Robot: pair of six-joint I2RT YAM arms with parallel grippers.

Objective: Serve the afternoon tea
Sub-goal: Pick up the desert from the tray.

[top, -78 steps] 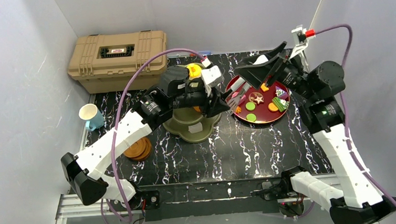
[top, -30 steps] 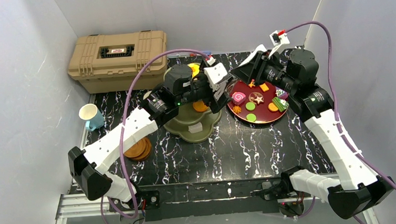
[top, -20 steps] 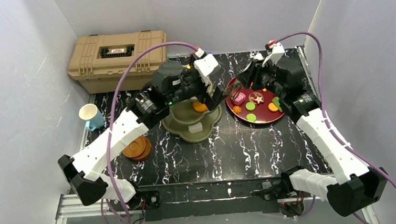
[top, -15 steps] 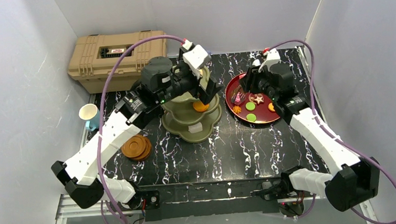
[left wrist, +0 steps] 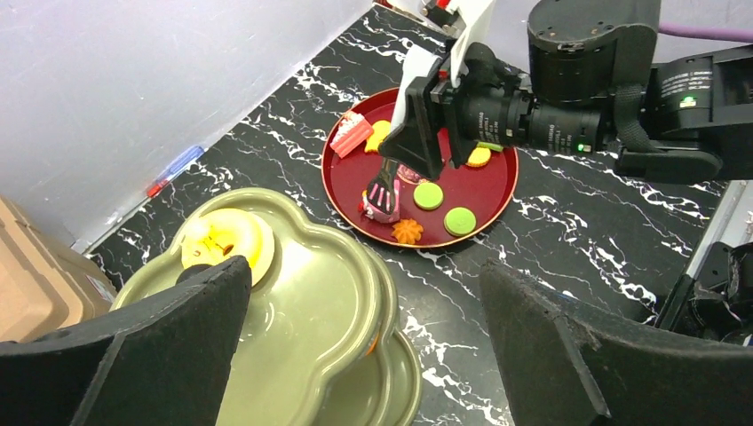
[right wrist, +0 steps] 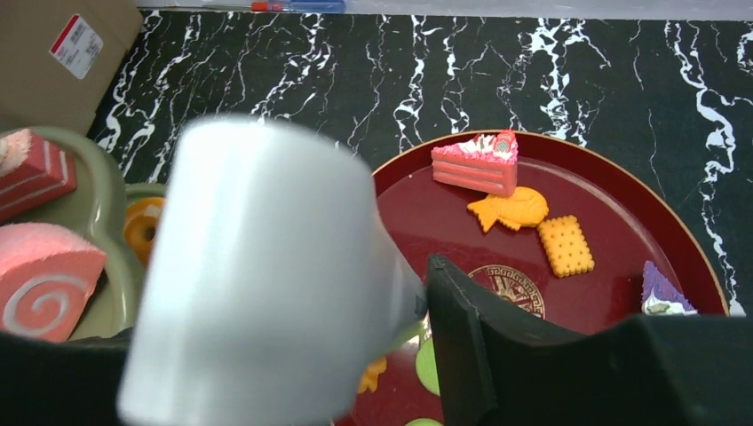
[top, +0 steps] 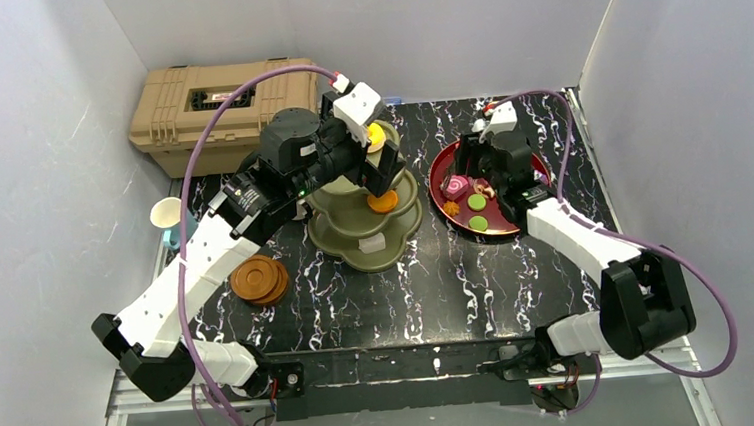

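- While the left gripper [left wrist: 364, 275] hangs wide open above the stand [top: 355, 237], the right gripper [left wrist: 384, 188] holds a utensil down into the red plate [left wrist: 497, 191].
- The utensil's tips touch a pink pastry [left wrist: 387, 211]; whether it grips is unclear.

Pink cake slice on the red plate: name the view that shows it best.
Right wrist view: the cake slice lies close and unobstructed on the red plate, layers and topping plain. The left wrist view shows it small, at the plate's rim. In the top view the right arm covers that spot.

Stand [top: 343, 238] sits left of plate [top: 502, 229], toolbox [top: 220, 104] behind, saucers [top: 260, 279] front-left
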